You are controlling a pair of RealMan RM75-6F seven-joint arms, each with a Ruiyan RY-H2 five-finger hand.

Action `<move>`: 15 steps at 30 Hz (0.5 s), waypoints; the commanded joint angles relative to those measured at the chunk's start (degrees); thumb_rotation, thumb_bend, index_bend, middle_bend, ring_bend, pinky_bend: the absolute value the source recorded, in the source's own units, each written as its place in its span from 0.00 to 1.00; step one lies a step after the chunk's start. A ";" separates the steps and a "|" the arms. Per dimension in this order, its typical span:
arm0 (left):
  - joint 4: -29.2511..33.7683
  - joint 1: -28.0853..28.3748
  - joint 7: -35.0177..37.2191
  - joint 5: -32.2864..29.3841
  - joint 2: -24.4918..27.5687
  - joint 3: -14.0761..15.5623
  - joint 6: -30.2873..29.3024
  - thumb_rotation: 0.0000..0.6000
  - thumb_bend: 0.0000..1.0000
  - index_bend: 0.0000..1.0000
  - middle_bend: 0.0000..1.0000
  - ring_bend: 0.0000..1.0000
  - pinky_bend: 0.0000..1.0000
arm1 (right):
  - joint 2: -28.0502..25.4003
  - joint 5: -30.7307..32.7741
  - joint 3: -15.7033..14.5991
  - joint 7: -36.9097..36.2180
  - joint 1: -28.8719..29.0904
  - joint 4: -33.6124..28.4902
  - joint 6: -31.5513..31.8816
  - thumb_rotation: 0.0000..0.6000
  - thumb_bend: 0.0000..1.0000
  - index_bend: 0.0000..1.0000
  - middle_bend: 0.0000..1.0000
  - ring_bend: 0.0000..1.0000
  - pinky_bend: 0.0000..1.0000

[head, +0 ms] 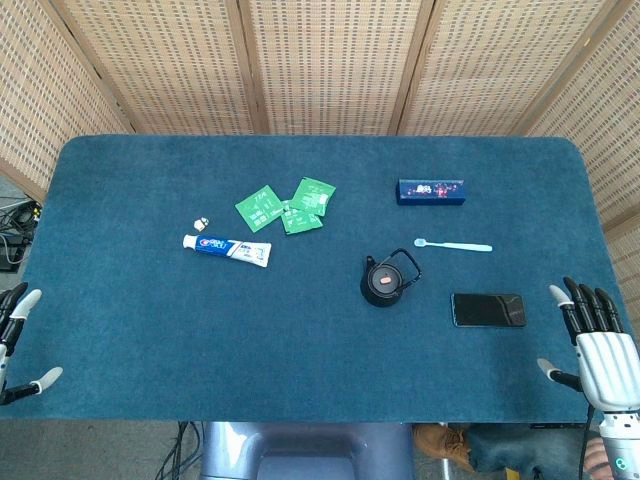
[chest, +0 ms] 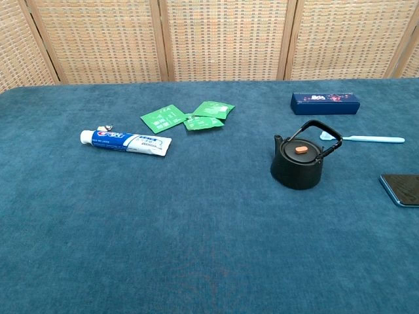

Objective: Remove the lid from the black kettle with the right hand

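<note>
The black kettle point(head: 385, 282) point(chest: 298, 163) stands upright right of the table's middle, its black lid on with an orange knob point(chest: 300, 149) on top and its bail handle point(chest: 319, 136) tilted back to the right. My right hand point(head: 598, 345) hovers open at the table's front right edge, fingers spread, well clear of the kettle. My left hand point(head: 18, 340) is open at the front left edge, partly cut off. Neither hand shows in the chest view.
A black phone point(head: 488, 309) lies between the kettle and my right hand. Behind the kettle are a light blue toothbrush point(head: 455, 245) and a dark blue box point(head: 431, 191). Green sachets point(head: 285, 205), a toothpaste tube point(head: 228, 247) and a small white object point(head: 201, 222) lie to the left.
</note>
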State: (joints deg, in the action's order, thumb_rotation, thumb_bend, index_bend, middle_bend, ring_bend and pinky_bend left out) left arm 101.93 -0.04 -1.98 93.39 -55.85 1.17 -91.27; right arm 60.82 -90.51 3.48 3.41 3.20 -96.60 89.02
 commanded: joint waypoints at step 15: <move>-0.28 0.93 -1.53 -1.25 -0.99 -0.76 1.60 1.00 0.00 0.00 0.00 0.00 0.00 | -0.12 0.45 2.09 1.73 6.17 -0.81 -8.13 1.00 0.00 0.07 0.00 0.00 0.00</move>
State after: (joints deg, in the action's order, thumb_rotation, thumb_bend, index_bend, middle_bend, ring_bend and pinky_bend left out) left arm 101.61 0.64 -3.17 92.48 -56.65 0.59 -90.03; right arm 61.04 -90.26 4.34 4.23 6.84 -96.68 83.79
